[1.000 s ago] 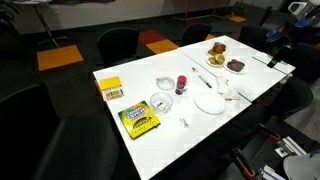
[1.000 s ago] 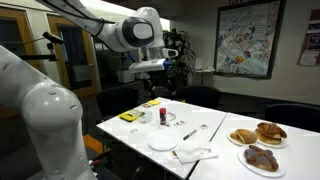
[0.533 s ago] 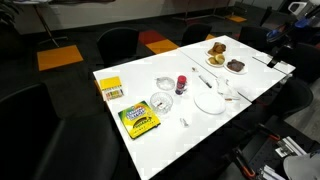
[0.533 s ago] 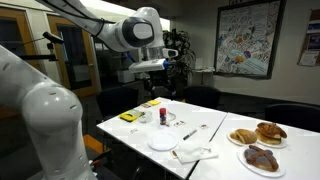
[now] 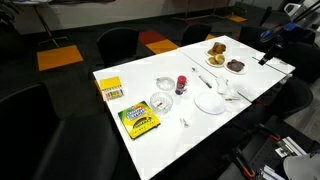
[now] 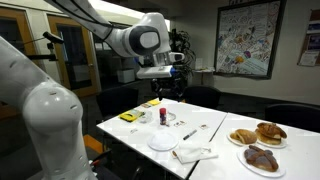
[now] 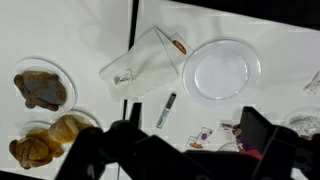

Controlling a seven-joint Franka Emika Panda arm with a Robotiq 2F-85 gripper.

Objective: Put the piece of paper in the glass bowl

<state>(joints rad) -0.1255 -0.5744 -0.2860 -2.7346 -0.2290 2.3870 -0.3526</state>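
Observation:
The piece of paper is a small crumpled white scrap on the white table, near its front edge. A white bit at the right edge of the wrist view may be the same scrap. The glass bowl stands a little behind the scrap, beside the round white plate; its rim shows at the lower right of the wrist view. My gripper hangs high above the table, open and empty. Its two dark fingers frame a pen.
A folded napkin and a pen lie by the plate. Two plates of pastries sit at one end of the table. Two crayon boxes lie at the other end. Dark chairs surround the table.
The arm has shifted a little sideways above the table and the wrist has turned slightly. Nothing on the table has moved.

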